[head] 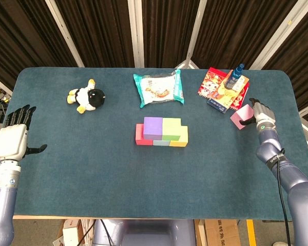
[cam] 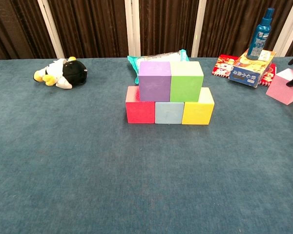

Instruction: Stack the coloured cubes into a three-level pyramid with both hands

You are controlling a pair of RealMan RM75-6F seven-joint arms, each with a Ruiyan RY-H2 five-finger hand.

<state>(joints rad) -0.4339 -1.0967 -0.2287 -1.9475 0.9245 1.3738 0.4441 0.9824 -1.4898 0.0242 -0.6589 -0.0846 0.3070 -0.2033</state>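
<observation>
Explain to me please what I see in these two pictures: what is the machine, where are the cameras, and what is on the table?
This is a robot with two arms, each ending in a hand with fingers. One picture looks down from its head, the other looks forward from its chest.

On the blue table stand five cubes: red, light blue and yellow below, purple and green on top. A sixth, the pink cube, lies at the right edge.

The right hand is at the pink cube and touches it; whether it grips it, I cannot tell. The left hand is open and holds nothing.

A toy penguin, a snack bag, flat packets and a blue bottle also lie there.
</observation>
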